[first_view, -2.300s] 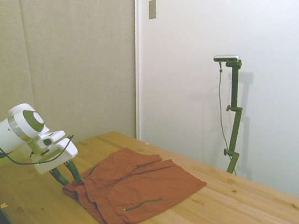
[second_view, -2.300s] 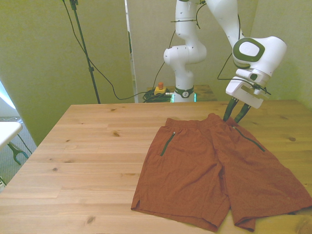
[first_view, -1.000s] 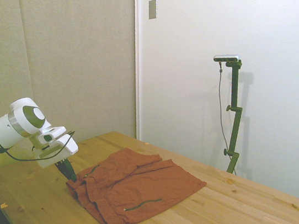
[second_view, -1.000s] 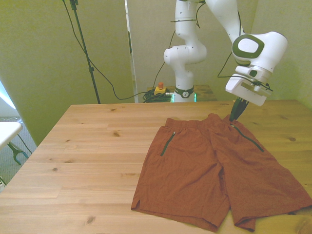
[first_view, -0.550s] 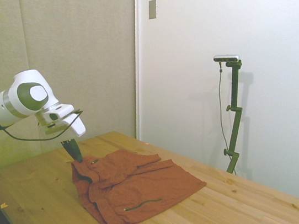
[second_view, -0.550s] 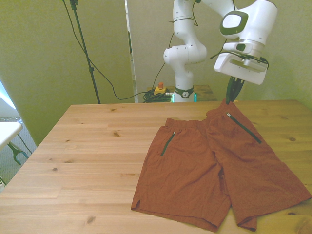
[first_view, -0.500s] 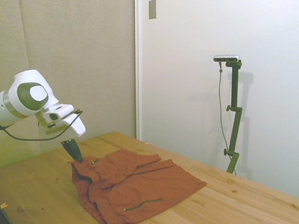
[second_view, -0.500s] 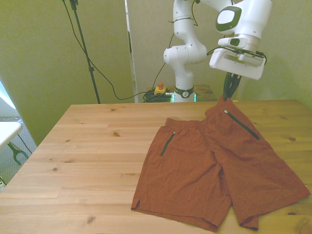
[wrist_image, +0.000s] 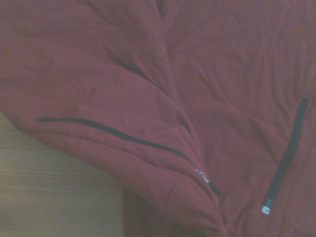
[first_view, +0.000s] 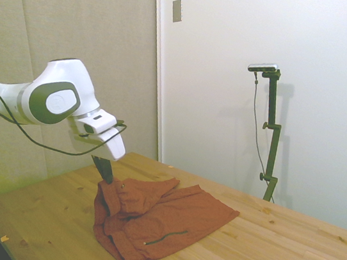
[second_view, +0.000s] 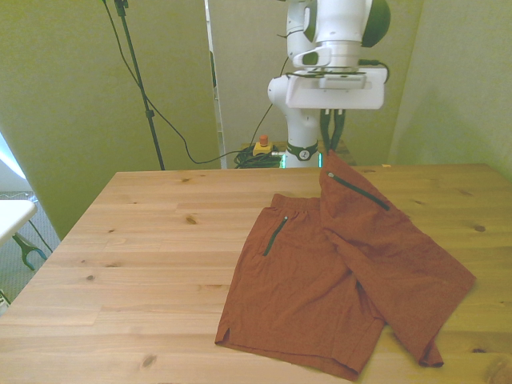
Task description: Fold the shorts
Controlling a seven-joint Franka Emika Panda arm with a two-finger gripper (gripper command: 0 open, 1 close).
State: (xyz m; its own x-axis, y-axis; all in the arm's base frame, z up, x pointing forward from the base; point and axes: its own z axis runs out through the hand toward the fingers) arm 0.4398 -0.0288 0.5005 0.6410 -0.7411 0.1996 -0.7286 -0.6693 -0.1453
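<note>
Rust-orange shorts (second_view: 336,272) spread on the wooden tabletop (second_view: 144,256), toward the front view's right, one waistband corner raised off the wood. Claw (second_view: 330,142) pinched shut on that raised corner, right at the top end of a dark zip pocket (second_view: 358,192); lifted leg draped slantwise across the other half, which lies flat.

Soft, thin and light, to judge by the sag and the loose creases: no stiffness to carry a fold, so likely to trail and bunch wherever the corner is led. Probably clingy on bare wood, hem prone to dragging. Best hold at the waistband, where doubled cloth gives the pinch something thick; a single corner grip apt to twist the leg rather than lay it square. Zip slit a firmer line than the cloth beside it, likely to set where a crease falls.

Front view: full outline, both pocket slits, the second (second_view: 276,234) flat on the lower half, and the far hem hanging near the tabletop's edge. Side view: height of the lift, corner well clear of the wood under the claw (first_view: 104,171), shorts (first_view: 160,222) heaped into ridges below, something the front view flattens. Wrist view: close weave, one zip (wrist_image: 123,140) curving over a rolled fold, another (wrist_image: 286,158) with its pull visible, a strip of bare wood alongside.
</note>
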